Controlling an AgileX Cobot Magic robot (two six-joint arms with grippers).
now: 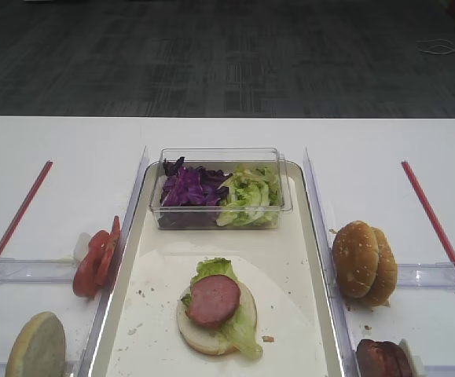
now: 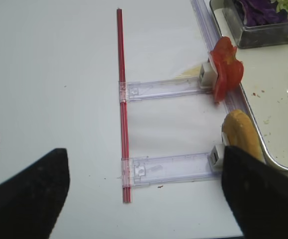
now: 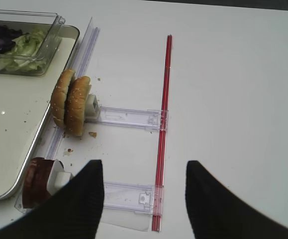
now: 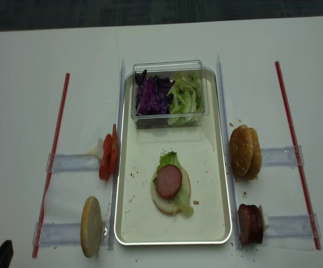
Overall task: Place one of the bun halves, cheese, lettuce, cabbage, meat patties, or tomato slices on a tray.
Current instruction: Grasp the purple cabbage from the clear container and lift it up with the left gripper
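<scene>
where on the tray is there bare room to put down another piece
Free: the tray floor along its near rim and both sides of the half-built burger, and the strip between that burger and the clear box. Crowded: the far end, filled by the box of cabbage and lettuce, and the middle, where the burger sits.

One tray, one clear box, two red strips

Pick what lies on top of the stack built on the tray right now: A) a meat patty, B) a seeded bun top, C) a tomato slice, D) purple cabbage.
A: a round reddish meat patty sits uppermost, over a lettuce leaf and a bun half on the tray; the tomato slices stand outside it.
</scene>
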